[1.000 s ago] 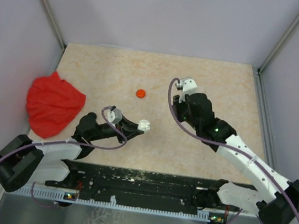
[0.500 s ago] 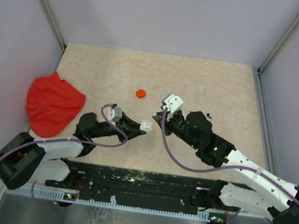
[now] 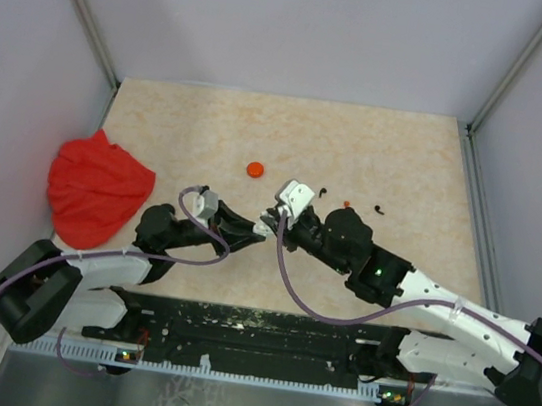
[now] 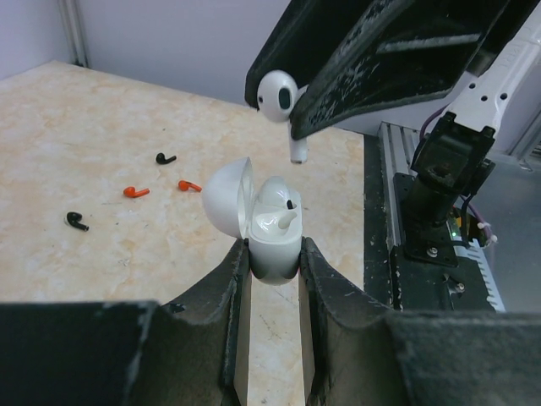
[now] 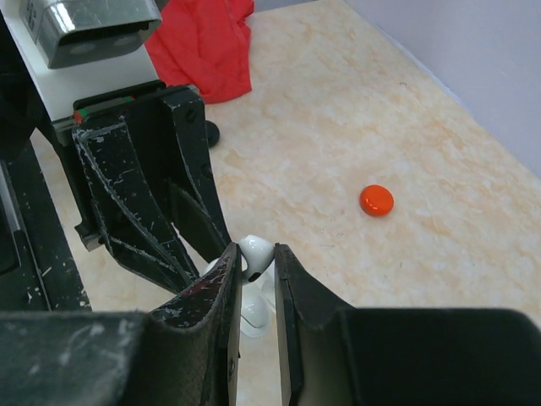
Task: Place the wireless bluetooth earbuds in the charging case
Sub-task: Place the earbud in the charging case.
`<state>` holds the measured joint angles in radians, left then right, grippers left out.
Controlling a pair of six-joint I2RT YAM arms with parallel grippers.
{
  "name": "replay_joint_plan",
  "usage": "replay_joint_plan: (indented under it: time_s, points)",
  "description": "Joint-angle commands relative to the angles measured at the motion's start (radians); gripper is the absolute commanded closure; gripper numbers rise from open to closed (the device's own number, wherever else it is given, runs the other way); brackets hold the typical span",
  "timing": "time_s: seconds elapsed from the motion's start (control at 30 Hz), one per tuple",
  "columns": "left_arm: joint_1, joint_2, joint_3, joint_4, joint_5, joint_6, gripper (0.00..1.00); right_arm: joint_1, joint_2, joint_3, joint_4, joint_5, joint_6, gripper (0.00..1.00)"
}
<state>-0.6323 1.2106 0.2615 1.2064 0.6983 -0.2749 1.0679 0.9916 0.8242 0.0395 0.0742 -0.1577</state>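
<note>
Over the beige marbled bench (image 3: pixel 390 149), the glossy white plastic charging case (image 4: pixel 275 245) is clamped lid-open in the left jaws, so that the white stemmed earbud (image 4: pixel 277 95) pinched in the right jaws just above can be lowered in.

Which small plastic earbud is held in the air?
The white plastic earbud pinched in the right gripper, above the open white charging case; the black earbuds and orange earbuds lie on the table.

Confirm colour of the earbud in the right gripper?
White. The earbud shows best in the left wrist view.
</note>
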Motion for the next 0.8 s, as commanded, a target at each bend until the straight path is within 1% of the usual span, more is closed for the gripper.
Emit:
replay_joint_plan:
  time_s: [0.0,0.27,0.77]
  points:
    - [0.005,-0.020,0.002,0.059,0.005,-0.022,0.99,0.025,0.021,-0.002,0.054,-0.001,-0.026,0.81]
    - [0.004,-0.039,-0.001,0.046,-0.026,-0.033,0.99,0.041,0.034,0.001,0.033,0.013,-0.041,0.81]
    - [0.005,-0.048,0.001,0.036,-0.018,-0.044,0.99,0.059,0.063,0.004,0.000,0.068,-0.069,0.81]
